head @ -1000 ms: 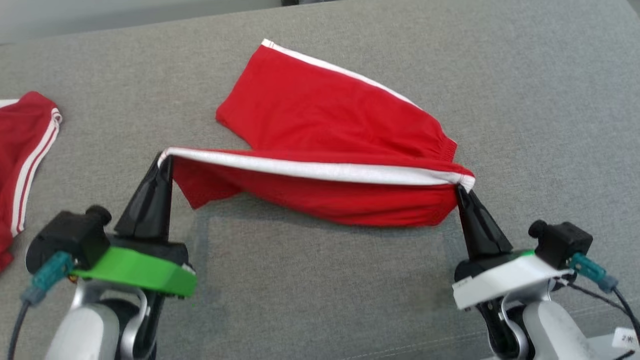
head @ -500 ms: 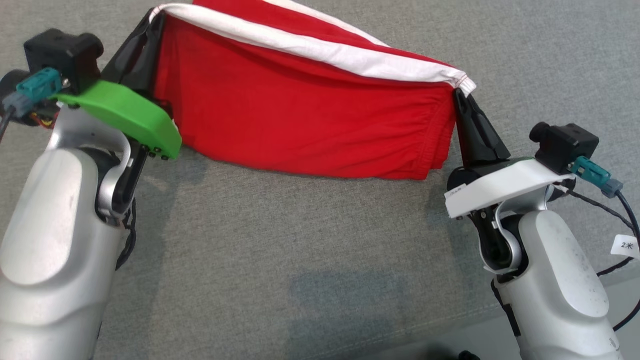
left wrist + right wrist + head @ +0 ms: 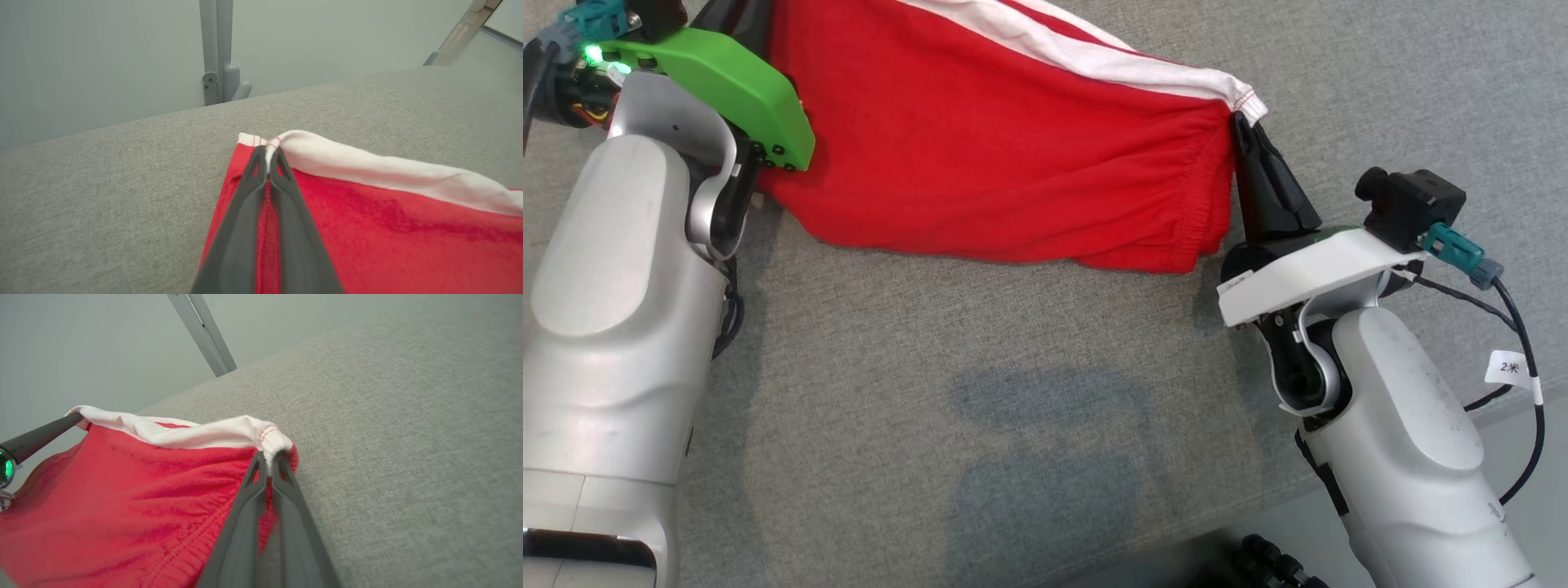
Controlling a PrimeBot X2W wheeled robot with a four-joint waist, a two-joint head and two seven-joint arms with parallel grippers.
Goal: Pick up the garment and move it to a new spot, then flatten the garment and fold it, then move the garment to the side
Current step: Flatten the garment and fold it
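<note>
The garment (image 3: 1005,163) is a pair of red shorts with a white side stripe, hanging stretched between my two grippers above the grey surface. My left gripper (image 3: 267,153) is shut on one white-striped corner, its tips cut off by the top edge of the head view. At the other end, my right gripper (image 3: 1240,122) is shut on the white corner by the gathered waistband (image 3: 269,437). The lower red edge (image 3: 1013,249) sags toward the surface. In the right wrist view the left gripper's fingers (image 3: 41,435) hold the far corner.
Grey fabric surface (image 3: 1013,408) spreads under both arms. Its far edge (image 3: 122,122) meets a pale wall with a grey post (image 3: 216,49). The front edge shows at the lower right (image 3: 1339,482), with a black cable and tag (image 3: 1509,367) by my right arm.
Both grippers have lowered the shorts toward the surface and carried them up the head view. The camera has tilted down, so the second red garment at the left has left the view.
</note>
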